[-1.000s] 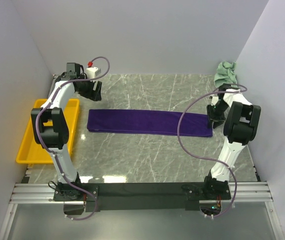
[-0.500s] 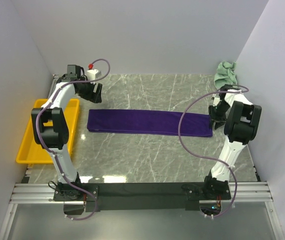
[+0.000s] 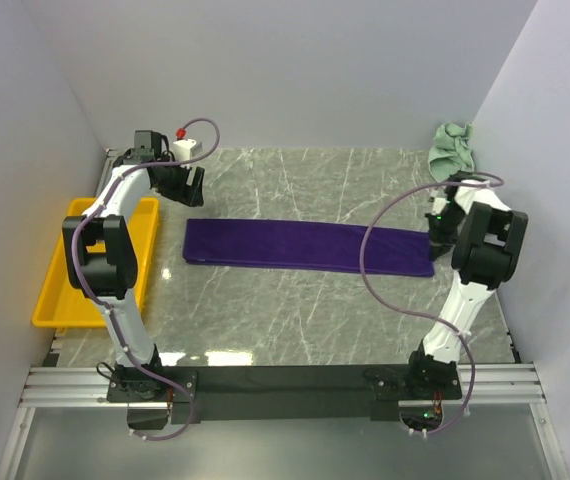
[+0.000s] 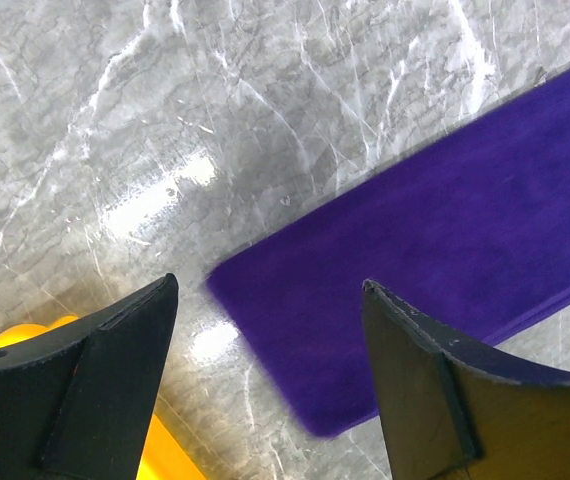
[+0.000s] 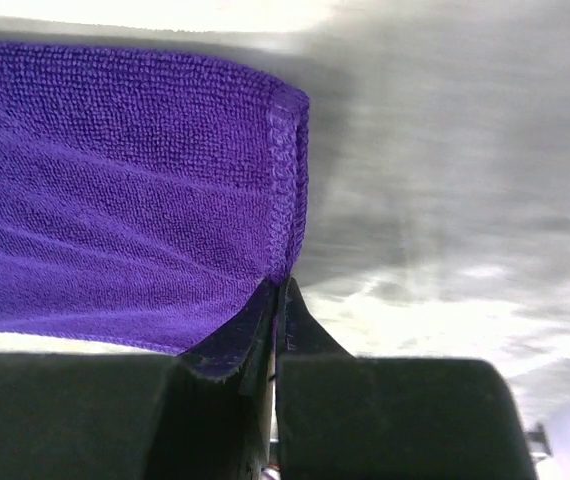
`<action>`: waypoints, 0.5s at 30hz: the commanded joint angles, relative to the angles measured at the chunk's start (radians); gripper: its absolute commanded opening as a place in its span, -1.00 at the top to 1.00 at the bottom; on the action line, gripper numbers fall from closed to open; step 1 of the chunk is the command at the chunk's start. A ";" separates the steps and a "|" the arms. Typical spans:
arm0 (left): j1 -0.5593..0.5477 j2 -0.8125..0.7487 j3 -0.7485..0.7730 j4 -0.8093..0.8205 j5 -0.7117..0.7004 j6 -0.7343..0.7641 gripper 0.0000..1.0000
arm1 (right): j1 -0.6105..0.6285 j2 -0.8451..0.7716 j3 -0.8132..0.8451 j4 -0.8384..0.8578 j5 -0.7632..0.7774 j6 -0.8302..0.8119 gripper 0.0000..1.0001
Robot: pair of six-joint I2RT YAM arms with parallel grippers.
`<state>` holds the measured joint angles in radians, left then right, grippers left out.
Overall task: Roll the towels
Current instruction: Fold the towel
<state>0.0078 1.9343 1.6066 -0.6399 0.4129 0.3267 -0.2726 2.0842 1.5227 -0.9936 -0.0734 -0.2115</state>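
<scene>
1 purple twl, 1 mint twl

— What carries it all?
— A grey marbled tabletop; a purple towel lies flat along it, one short end below the gap between the left fingers, the other caught at the tips of the right fingers.
— Anything else on it?
— A green towel, crumpled, beyond the right fingers in the far corner; a yellow tray outward of the left fingers, at the edge.
</scene>
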 commanded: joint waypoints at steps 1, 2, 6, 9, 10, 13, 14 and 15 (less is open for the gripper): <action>-0.002 -0.054 0.027 0.003 0.026 -0.008 -0.59 | -0.129 0.008 0.068 -0.023 0.072 -0.078 1.00; -0.002 -0.054 0.027 -0.001 0.032 -0.008 -0.58 | -0.145 0.014 0.118 -0.046 0.095 -0.092 1.00; -0.003 -0.067 0.012 0.005 0.043 -0.015 -0.59 | -0.169 0.037 0.266 -0.134 0.083 -0.140 1.00; -0.002 -0.069 0.012 0.009 0.038 -0.023 -0.60 | -0.130 0.027 0.300 -0.181 0.032 -0.135 1.00; -0.002 -0.069 0.013 0.005 0.037 -0.026 -0.60 | -0.116 0.017 0.300 -0.189 0.018 -0.134 1.00; -0.002 -0.061 0.026 -0.006 0.035 -0.029 -0.61 | -0.048 -0.035 0.265 -0.201 -0.037 -0.112 1.00; -0.003 -0.057 0.029 -0.015 0.033 -0.029 -0.61 | -0.027 -0.062 0.239 -0.204 -0.057 -0.105 1.00; -0.002 -0.055 0.035 -0.018 0.033 -0.031 -0.61 | -0.005 -0.075 0.223 -0.208 -0.089 -0.089 1.00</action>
<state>0.0074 1.9251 1.6070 -0.6437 0.4252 0.3145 -0.3542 2.1067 1.7760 -1.1275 -0.0650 -0.3195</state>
